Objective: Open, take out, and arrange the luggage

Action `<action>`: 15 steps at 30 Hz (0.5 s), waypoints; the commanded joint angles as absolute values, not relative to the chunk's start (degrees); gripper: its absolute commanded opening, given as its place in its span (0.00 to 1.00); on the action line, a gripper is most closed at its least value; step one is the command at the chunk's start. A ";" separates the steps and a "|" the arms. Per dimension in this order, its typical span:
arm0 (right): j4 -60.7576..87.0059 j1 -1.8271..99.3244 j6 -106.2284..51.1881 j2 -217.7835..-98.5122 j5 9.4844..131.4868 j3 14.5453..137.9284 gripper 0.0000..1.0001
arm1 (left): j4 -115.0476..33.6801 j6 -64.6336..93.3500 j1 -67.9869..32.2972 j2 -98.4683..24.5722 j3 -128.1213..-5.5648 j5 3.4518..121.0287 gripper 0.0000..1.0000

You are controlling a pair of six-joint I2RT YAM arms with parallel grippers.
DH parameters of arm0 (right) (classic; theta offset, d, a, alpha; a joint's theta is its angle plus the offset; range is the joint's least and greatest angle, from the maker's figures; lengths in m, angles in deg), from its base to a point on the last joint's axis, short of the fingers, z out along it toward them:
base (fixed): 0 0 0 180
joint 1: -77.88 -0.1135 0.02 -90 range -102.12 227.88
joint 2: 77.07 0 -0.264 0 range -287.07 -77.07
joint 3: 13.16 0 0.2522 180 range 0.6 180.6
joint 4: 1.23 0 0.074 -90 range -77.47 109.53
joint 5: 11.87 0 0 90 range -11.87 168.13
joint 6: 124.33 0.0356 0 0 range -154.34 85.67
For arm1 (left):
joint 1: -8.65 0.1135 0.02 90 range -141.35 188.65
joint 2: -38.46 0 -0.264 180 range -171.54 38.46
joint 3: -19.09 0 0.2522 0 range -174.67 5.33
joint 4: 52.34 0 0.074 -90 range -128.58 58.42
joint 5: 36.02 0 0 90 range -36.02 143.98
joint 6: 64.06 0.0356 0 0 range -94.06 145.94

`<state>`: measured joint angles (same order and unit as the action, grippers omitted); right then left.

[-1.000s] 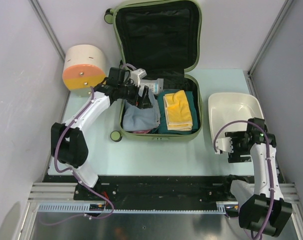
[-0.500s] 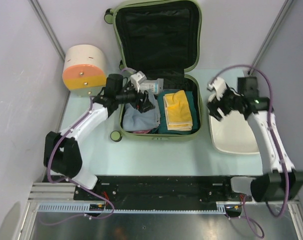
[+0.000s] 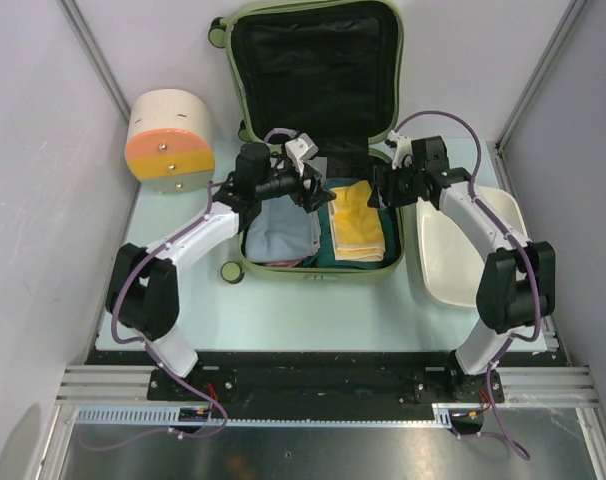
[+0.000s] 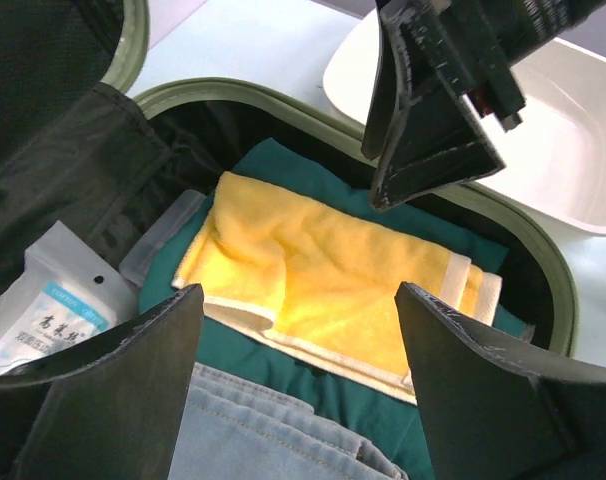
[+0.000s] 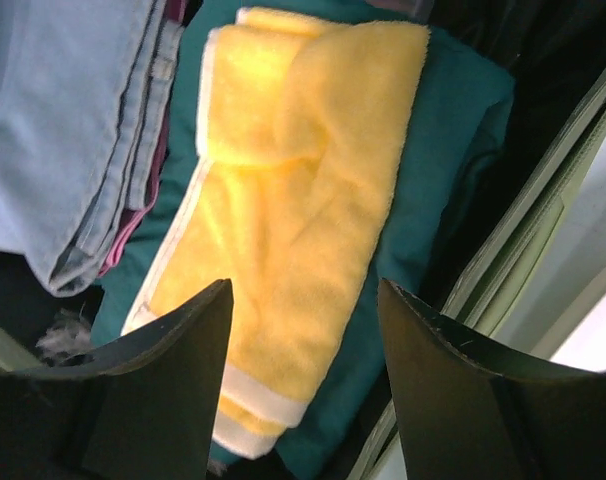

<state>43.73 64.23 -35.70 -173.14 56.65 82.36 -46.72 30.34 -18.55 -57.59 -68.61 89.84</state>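
The pale olive-green luggage (image 3: 318, 272) lies open, its black-lined lid (image 3: 313, 70) standing up at the back. Inside, a yellow towel (image 3: 355, 220) lies on a teal cloth (image 3: 328, 255) on the right. Folded jeans (image 3: 281, 228) lie on the left, and a white packet (image 4: 53, 305) sits at the back. My left gripper (image 3: 315, 190) hovers open above the seam between jeans (image 4: 253, 440) and towel (image 4: 313, 280), holding nothing. My right gripper (image 3: 381, 185) hangs open over the towel's (image 5: 303, 180) right side, also holding nothing. One of its fingers (image 4: 433, 110) shows in the left wrist view.
A white oval basin (image 3: 453, 255) stands right of the suitcase. A cream-and-orange drum-shaped container (image 3: 168, 135) sits at the back left. A green wheel (image 3: 233, 270) juts out at the case's front left corner. Grey walls close in both sides.
The right arm swung from the front right, over the basin, to above the suitcase. My left gripper shifted right from the jeans toward the towel. Both pairs of jaws narrowed slightly.
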 commanded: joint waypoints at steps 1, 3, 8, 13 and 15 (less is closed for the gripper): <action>36.44 63.73 -30.56 -177.43 59.67 83.31 0.64 | -49.22 30.16 -17.98 -55.59 -67.20 86.68 0.83; 34.69 63.29 -30.64 -179.45 61.86 83.40 0.64 | -48.87 30.07 -17.28 -53.66 -65.96 86.06 0.84; 30.55 63.20 -30.99 -183.32 63.54 85.32 0.62 | -46.93 27.35 -14.29 -50.93 -63.23 85.36 0.84; 29.49 63.11 -31.70 -188.94 62.31 90.51 0.57 | -44.82 28.48 -12.09 -48.12 -61.21 85.01 0.84; 29.32 62.94 -31.79 -190.53 61.61 92.00 0.56 | -44.03 28.57 -11.48 -47.77 -60.86 84.92 0.84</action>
<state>32.87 63.00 -31.55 -187.56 61.68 87.49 -44.84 28.33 -12.32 -51.60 -61.68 85.55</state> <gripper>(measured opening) 0.567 0.836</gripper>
